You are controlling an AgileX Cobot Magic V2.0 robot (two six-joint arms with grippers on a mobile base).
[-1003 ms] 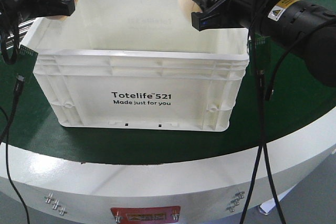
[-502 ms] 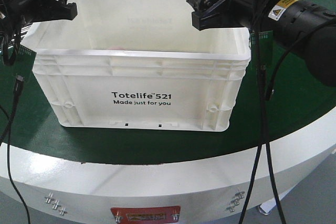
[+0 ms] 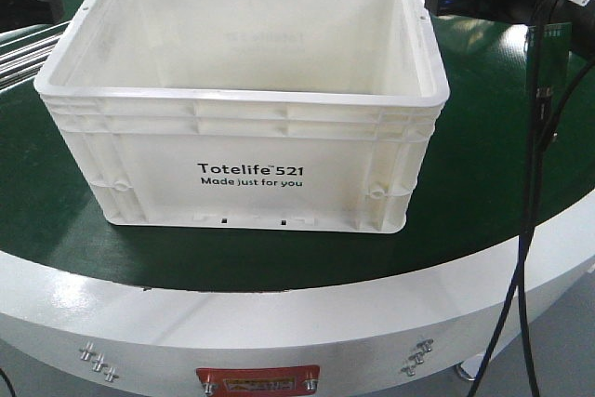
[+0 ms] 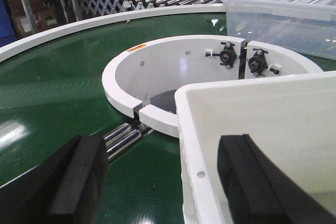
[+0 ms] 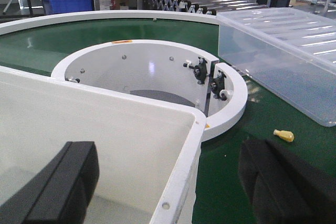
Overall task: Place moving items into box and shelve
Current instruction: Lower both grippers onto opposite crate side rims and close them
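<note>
1. The box [image 3: 246,174], cream-white with "Totelife 521 Made just for you" in black on its near side, stands upright on the green belt [image 3: 483,165], open top up; the front view hides its floor
2. The left gripper [image 4: 164,179] hovers at the box's left wall with its fingers [image 4: 79,182] spread wide and nothing between them but the box rim: one finger is outside the wall over the belt, the other over the box's inside
3. The right gripper [image 5: 176,182] is at the box's right wall, also spread wide and holding nothing; its left finger [image 5: 68,182] hangs over the box's inside and the other finger is outside, over the belt
4. Beyond the box's far side a white ring [image 4: 157,56] is set into the belt, split by a narrow gap with black fittings on either side
5. Metal rollers [image 4: 123,137] show in the belt just beside the box's left wall
6. A clear lidded bin [image 5: 283,45] sits on the belt beyond the box, to its far right
7. A small yellow piece [image 5: 283,136] lies on the belt to the right of the box, near the bin and apart from both
8. A black cable [image 3: 525,230] hangs down to the right of the box
</note>
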